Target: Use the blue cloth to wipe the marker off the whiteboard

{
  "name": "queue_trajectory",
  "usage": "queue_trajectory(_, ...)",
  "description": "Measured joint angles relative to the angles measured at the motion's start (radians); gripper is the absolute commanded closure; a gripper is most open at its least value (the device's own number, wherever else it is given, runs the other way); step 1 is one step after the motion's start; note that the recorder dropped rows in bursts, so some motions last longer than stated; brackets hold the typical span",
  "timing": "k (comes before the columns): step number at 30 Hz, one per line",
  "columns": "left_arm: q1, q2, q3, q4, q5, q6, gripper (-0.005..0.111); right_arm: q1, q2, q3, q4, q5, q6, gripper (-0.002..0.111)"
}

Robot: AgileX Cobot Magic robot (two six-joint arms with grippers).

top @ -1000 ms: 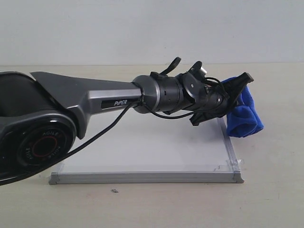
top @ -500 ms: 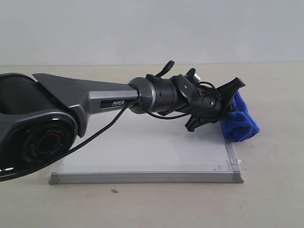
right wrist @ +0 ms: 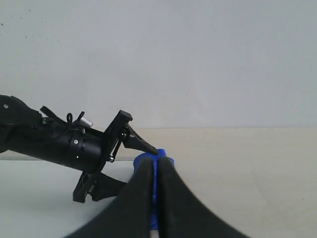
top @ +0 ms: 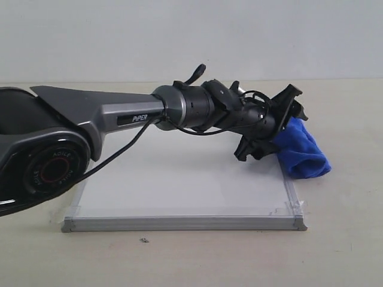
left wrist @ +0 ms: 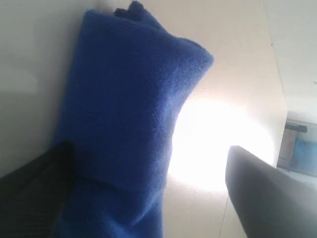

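The blue cloth (top: 304, 154) lies bunched at the right edge of the whiteboard (top: 179, 185), partly off its silver frame. My left gripper (top: 272, 127) reaches across the board and stands open around the cloth. In the left wrist view the blue cloth (left wrist: 129, 119) rests against one finger (left wrist: 34, 198), with a wide gap to the other. My right gripper (right wrist: 156, 166) is shut and empty, well back from the blue cloth (right wrist: 146, 158). It is outside the exterior view. No red marker shows on the board.
The left arm (top: 108, 113) stretches over the board's left and middle. Its large base joint (top: 51, 170) covers part of the board's left edge. Beige tabletop (top: 347, 227) surrounds the board, with a pale wall behind. A small dark speck (top: 144, 240) lies in front.
The left gripper has drawn back to the left and turned. The cloth has been let go and still lies low at the board's right edge.
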Motion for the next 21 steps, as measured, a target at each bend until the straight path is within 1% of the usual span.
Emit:
queue_trajectory(4,0.025,-0.013,-0.052,0.000,0.046,0.043,0.029,0.000,0.000,0.000,0.000,0.000,0.000,0.109)
queue_trajectory(7,0.049,-0.040,-0.103,0.000,0.063,0.086,0.032,0.000,0.000,0.000,0.000,0.000,0.000,0.109)
queue_trajectory(8,0.053,-0.051,-0.117,0.000,0.069,0.104,0.036,0.000,0.000,0.000,0.000,0.000,0.000,0.109)
queue_trajectory(10,0.066,-0.070,-0.153,0.000,0.095,0.137,0.051,0.000,0.000,0.000,0.000,0.000,0.000,0.109)
queue_trajectory(13,0.080,-0.097,-0.193,-0.004,0.159,0.198,0.084,0.000,0.000,0.000,0.000,0.000,0.000,0.109)
queue_trajectory(14,0.082,-0.103,-0.202,-0.004,0.183,0.228,0.097,0.000,0.000,0.000,0.000,0.000,0.000,0.109)
queue_trajectory(15,0.082,-0.111,-0.213,-0.004,0.215,0.275,0.102,0.000,0.000,0.000,0.000,0.000,0.000,0.109)
queue_trajectory(16,0.082,-0.116,-0.225,-0.004,0.251,0.331,0.102,0.000,0.000,0.000,0.000,0.000,0.000,0.109)
queue_trajectory(19,0.082,-0.137,-0.246,-0.006,0.362,0.514,0.102,0.000,0.000,0.000,0.000,0.000,0.000,0.109)
queue_trajectory(21,0.082,-0.156,-0.250,-0.007,0.429,0.604,0.102,0.000,0.000,0.000,0.000,0.000,0.000,0.109)
